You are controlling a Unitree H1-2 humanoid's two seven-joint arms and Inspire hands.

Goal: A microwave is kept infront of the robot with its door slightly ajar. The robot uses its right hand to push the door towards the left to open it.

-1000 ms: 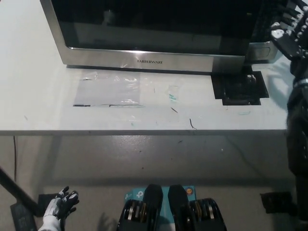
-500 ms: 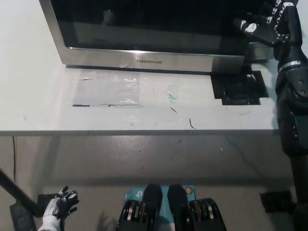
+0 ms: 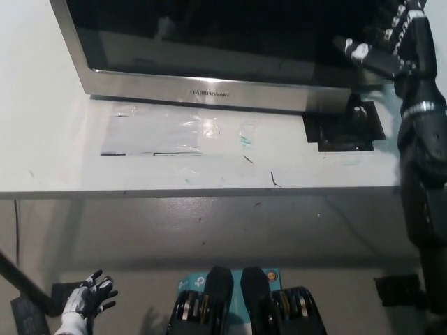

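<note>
Microwave door (image 3: 209, 42) at the table's (image 3: 56, 153) back edge now swings out slightly more at its right end than half a second ago. Right hand (image 3: 384, 42), fingers spread and gripping nothing, has reached behind that edge; the push has begun. Left hand (image 3: 87, 296) hangs low, fingers apart, empty.

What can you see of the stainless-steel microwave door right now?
The stainless-steel microwave door has a dark glass window in a brushed silver frame, with a small brand name on its lower rail. It stands on the white table, its top cut off by the picture. The black right hand is at its right edge, fingers spread.
</note>
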